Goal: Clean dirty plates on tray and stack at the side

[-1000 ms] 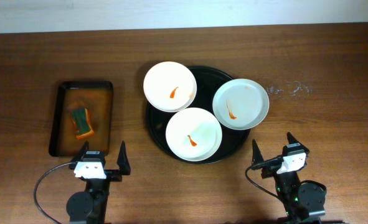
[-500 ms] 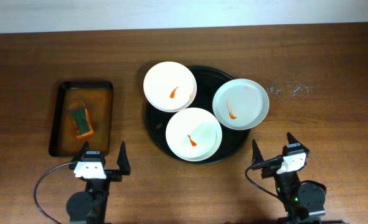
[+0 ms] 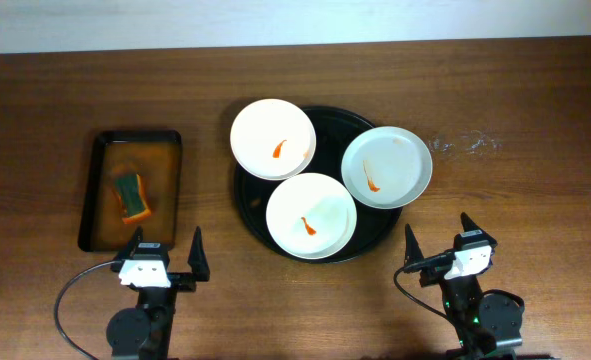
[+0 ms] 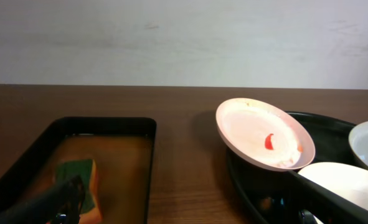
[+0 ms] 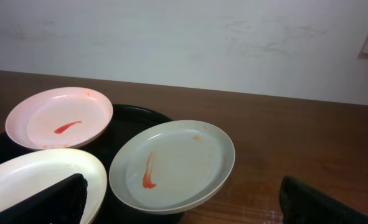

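Large round black tray (image 3: 333, 122) at the centre of the brown table (image 3: 55, 100), carrying all three white plates side by side, unstacked. Upper-left plate (image 3: 272, 139) overhanging the tray's upper-left rim and propped at a tilt on it in the left wrist view, short orange-red smear near its middle. Right plate (image 3: 386, 167) overhanging the tray's right rim, thin orange streak left of its centre. Near plate (image 3: 311, 216) at the tray's front edge, closest to the arms, small orange mark in the middle; rim meeting both other plates' rims, touching or overlapping — cannot tell which. Smaller rectangular dark tray (image 3: 135, 134) left of the round one and well apart from it, holding brownish liquid, with a green-and-orange sponge (image 3: 130, 196) lying in its near half. Left gripper (image 3: 165, 247) at the near table edge, just in front of the rectangular tray, jaws spread wide with nothing between them. Right gripper (image 3: 439, 238) at the near edge in front of the right plate, jaws likewise wide apart and empty, clear of plates and tray — dark fingertips (image 5: 324, 202) only at the lower corners of the right wrist view. Faint whitish smudges (image 3: 465, 145) on the wood just right of the right plate. Pale wall (image 3: 275, 20) along the far side of the table.
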